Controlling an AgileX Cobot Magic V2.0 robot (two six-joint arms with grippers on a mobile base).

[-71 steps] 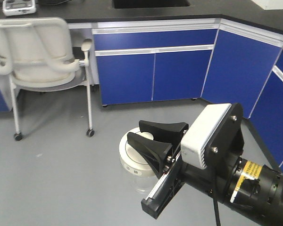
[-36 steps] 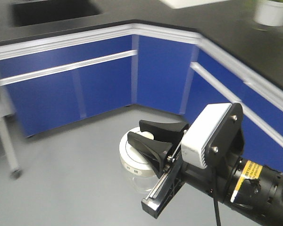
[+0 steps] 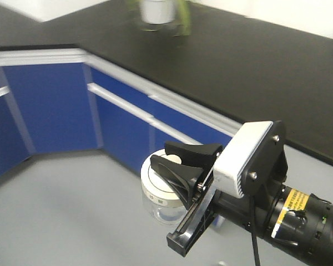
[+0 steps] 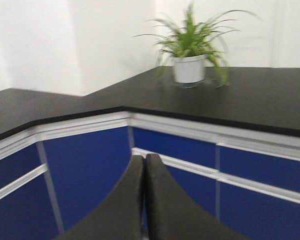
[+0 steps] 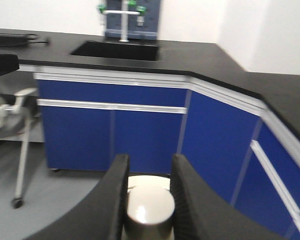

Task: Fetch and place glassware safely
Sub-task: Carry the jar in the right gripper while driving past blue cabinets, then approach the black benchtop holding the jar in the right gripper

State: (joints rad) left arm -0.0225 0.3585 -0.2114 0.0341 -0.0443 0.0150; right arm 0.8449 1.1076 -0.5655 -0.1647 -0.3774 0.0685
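The right gripper (image 5: 149, 161) has its jaws closed partway on the jar (image 3: 157, 195), pinching its lid (image 5: 149, 202) between them. The glass hangs beneath, off the floor (image 3: 61, 216). The left gripper (image 4: 143, 159) has its jaws pressed together, holding nothing.

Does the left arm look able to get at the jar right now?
Probably not: the right gripper holds the jar, and the left gripper is shut, facing the plant.
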